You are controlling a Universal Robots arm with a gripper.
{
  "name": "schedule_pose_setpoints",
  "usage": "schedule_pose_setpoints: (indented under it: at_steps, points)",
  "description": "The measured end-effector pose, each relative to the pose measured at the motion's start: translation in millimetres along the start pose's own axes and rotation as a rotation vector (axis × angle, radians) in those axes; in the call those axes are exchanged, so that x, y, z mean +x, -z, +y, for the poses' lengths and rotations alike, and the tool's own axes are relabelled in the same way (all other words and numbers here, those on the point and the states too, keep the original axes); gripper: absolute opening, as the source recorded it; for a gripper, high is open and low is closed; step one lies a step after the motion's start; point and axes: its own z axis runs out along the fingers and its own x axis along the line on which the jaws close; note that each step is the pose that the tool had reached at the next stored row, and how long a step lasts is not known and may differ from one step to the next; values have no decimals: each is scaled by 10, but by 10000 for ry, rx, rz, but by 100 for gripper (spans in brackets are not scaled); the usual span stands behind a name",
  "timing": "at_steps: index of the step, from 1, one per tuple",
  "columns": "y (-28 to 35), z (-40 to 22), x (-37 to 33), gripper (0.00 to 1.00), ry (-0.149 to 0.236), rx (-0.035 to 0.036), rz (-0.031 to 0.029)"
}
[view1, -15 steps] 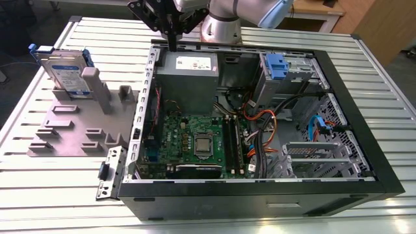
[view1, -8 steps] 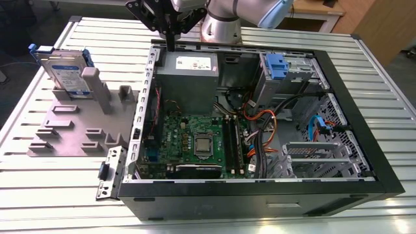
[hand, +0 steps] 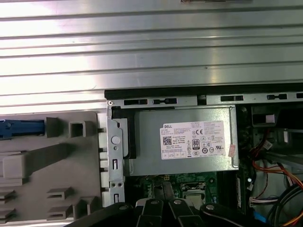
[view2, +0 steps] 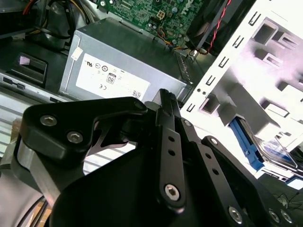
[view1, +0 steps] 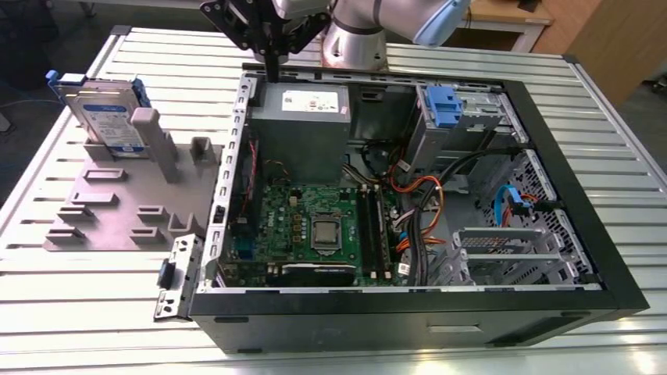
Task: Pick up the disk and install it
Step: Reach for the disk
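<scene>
An open computer case (view1: 417, 301) lies on its side on a slatted metal surface (view1: 83, 312). Its near black wall faces the camera in the exterior view, with a bare metal drive cage (view1: 501, 250) and the motherboard (view1: 312, 226) just behind it. Beside the case, to the exterior view's left, the disk (view1: 105, 117) stands on edge in a slot at the far end of a grey fixture (view1: 115, 211), untouched. Farther back, the end effector (view1: 273, 70) hangs over the case's far rim, just above the grey power supply (view1: 302, 129). Its fingers are drawn together and hold nothing.

The work appears to be at the approach stage, with the pick-up not yet made. Grasping the disk would call for parted fingers and a crossing to the exterior view's left, over the case's upright side wall. The fixture's raised posts crowd the disk on its near side, while the room above it looks open. Inside the case, orange and black cables (view1: 427, 203) crowd the way to the cage.
</scene>
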Motion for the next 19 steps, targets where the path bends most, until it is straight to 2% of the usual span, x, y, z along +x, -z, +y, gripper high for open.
schedule_pose_setpoints:
  at_steps: [11, 19]
  points:
    - [1, 13, 106, 11, 1, 0, 1]
    - [3, 3, 286, 11, 1, 0, 1]
